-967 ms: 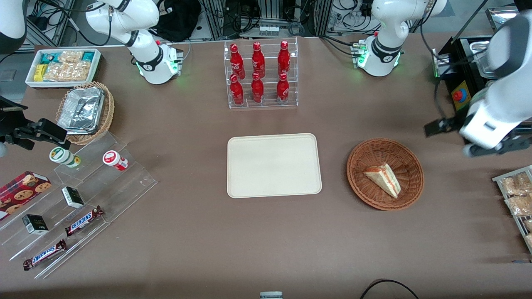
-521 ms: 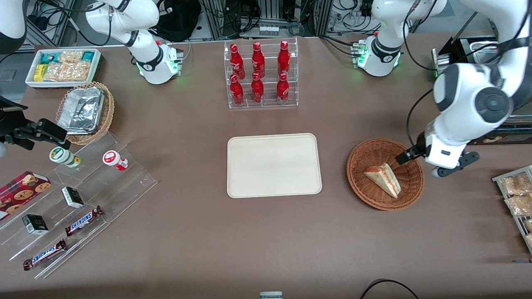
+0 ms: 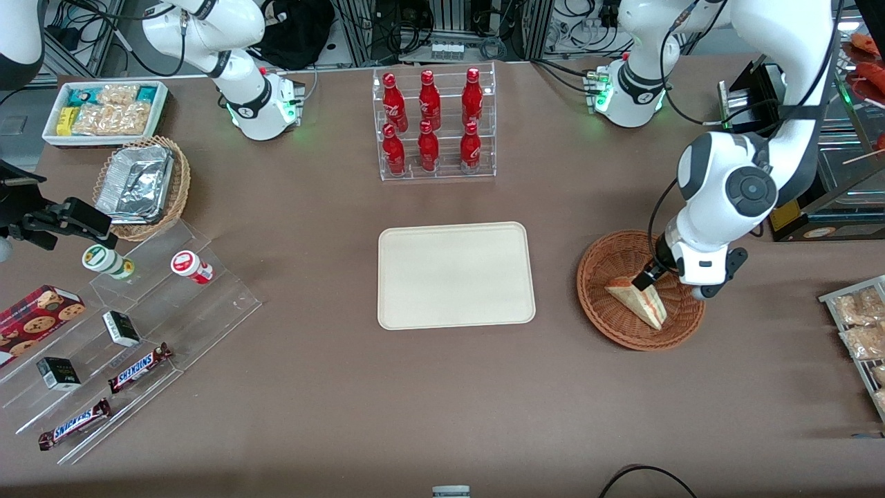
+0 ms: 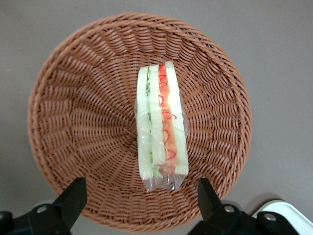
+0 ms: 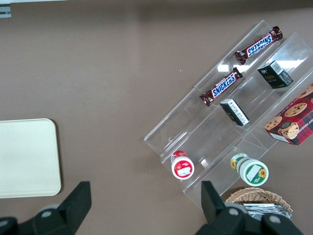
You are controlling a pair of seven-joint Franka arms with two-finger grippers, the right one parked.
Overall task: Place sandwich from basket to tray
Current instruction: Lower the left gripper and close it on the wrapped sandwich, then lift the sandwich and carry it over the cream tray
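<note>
The sandwich (image 3: 639,302), a clear-wrapped white wedge with red and green filling, lies in the round reddish-brown basket (image 3: 600,312). My left gripper (image 3: 651,280) hangs just above the basket, over the sandwich's end farther from the front camera. In the left wrist view the sandwich (image 4: 161,125) lies in the middle of the basket (image 4: 73,112), and the gripper (image 4: 141,198) is open and empty, its black fingertips (image 4: 73,195) wide apart over the basket's rim. The cream tray (image 3: 456,274) lies flat beside the basket, toward the parked arm's end, with nothing on it.
A clear rack of red bottles (image 3: 432,124) stands farther from the front camera than the tray. Acrylic steps with snacks (image 3: 124,325), a tan basket of foil trays (image 3: 142,183) and a white snack bin (image 3: 104,111) lie toward the parked arm's end. A rack of packets (image 3: 861,325) lies toward the working arm's end.
My left arm has swung in from the working arm's end of the table and come down over the basket. The sandwich, basket and tray have not moved.
</note>
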